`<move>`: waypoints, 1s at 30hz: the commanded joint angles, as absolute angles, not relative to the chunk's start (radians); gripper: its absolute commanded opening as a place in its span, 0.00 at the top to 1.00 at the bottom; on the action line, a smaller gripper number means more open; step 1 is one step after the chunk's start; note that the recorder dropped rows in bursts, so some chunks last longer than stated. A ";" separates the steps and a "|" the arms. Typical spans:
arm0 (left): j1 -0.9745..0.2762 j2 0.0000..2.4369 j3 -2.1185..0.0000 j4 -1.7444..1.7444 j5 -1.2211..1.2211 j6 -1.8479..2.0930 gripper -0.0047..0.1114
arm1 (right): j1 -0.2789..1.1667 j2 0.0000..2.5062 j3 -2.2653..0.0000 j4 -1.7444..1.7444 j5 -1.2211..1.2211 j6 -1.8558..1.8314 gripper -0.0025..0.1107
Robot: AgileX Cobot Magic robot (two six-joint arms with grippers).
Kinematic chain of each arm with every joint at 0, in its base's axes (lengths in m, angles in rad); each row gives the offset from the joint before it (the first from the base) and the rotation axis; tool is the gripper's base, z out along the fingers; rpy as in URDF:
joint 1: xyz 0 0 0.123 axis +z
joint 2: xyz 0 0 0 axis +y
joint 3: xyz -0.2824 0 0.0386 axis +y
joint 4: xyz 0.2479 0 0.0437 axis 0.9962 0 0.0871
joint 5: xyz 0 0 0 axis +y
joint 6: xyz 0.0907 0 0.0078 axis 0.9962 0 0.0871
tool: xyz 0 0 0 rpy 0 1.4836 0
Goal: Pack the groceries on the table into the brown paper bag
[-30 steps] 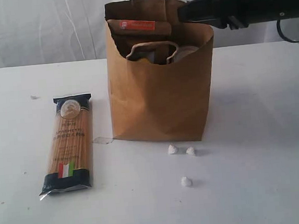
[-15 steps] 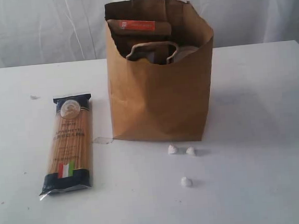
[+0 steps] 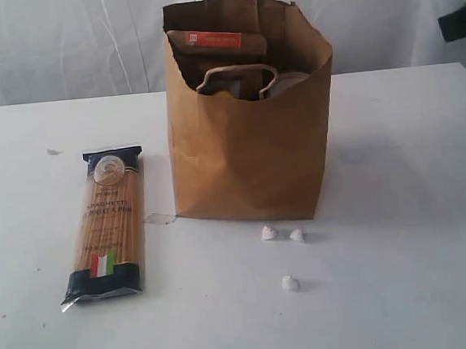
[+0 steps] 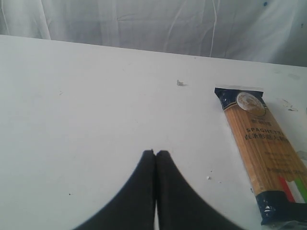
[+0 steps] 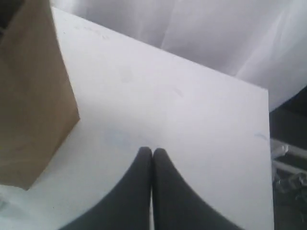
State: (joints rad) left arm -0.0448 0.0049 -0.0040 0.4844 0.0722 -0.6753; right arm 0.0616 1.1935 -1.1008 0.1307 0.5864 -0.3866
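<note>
The brown paper bag (image 3: 250,132) stands upright mid-table, a brown pouch with an orange label (image 3: 216,41) leaning inside its back wall and a grey rounded thing (image 3: 284,84) beside it. The spaghetti packet (image 3: 107,222) lies flat on the table (image 3: 399,209) to the bag's left; it also shows in the left wrist view (image 4: 263,148). My left gripper (image 4: 155,152) is shut and empty over bare table, apart from the packet. My right gripper (image 5: 152,150) is shut and empty to the right of the bag (image 5: 29,96); a dark piece of that arm (image 3: 462,17) shows at the right edge.
Three small white lumps (image 3: 282,248) lie in front of the bag. A bit of clear tape (image 3: 160,218) sits at its left foot. A white curtain hangs behind. The table's right edge (image 5: 267,158) drops to dark floor.
My right arm has withdrawn from above the bag's mouth toward the right edge of the exterior view. Bag, pouch and spaghetti packet have not moved.
</note>
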 commanded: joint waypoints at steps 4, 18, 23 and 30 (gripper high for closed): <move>-0.043 0.000 0.000 0.487 0.076 -0.675 0.96 | 0.060 1.435 -1.075 0.129 0.598 -0.261 0.98; -0.043 0.000 0.000 0.487 0.076 -0.675 0.96 | 0.064 1.646 -0.908 0.246 0.349 -0.265 0.98; -0.043 0.000 0.000 0.487 0.076 -0.675 0.96 | 0.142 1.503 -0.608 0.278 -0.118 -0.283 0.98; -0.043 0.000 0.000 0.487 0.076 -0.675 0.96 | 0.407 1.361 -0.394 0.019 -0.449 -0.198 0.98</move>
State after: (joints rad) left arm -0.0448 0.0049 -0.0040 0.4844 0.0722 -0.6753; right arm 0.3126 1.3940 -0.4235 0.1498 -0.3739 -0.2566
